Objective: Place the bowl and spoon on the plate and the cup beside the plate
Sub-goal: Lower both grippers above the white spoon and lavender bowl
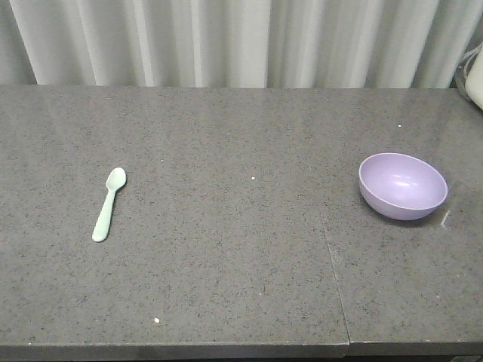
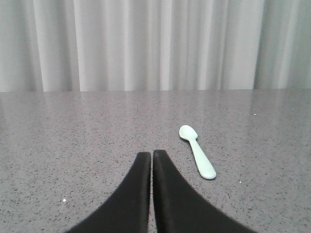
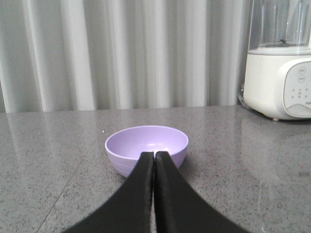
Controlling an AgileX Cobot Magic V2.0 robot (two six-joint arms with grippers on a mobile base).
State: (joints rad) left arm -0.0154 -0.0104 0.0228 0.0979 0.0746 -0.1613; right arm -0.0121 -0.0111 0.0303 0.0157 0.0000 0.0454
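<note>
A lavender bowl point(image 1: 402, 185) sits upright on the right part of the grey table; the right wrist view shows the bowl point(image 3: 146, 145) just beyond my right gripper point(image 3: 155, 154), which is shut and empty. A mint-green spoon point(image 1: 109, 204) lies on the left part of the table, bowl end pointing away. In the left wrist view the spoon point(image 2: 197, 151) lies ahead and to the right of my left gripper point(image 2: 152, 154), shut with nothing in it. Neither gripper appears in the front view. The plate and the cup are out of view.
A white blender-like appliance point(image 3: 279, 73) stands at the table's back right, its edge showing in the front view point(image 1: 473, 79). Pale curtains point(image 1: 241, 41) hang behind the table. A seam point(image 1: 334, 271) runs through the tabletop left of the bowl.
</note>
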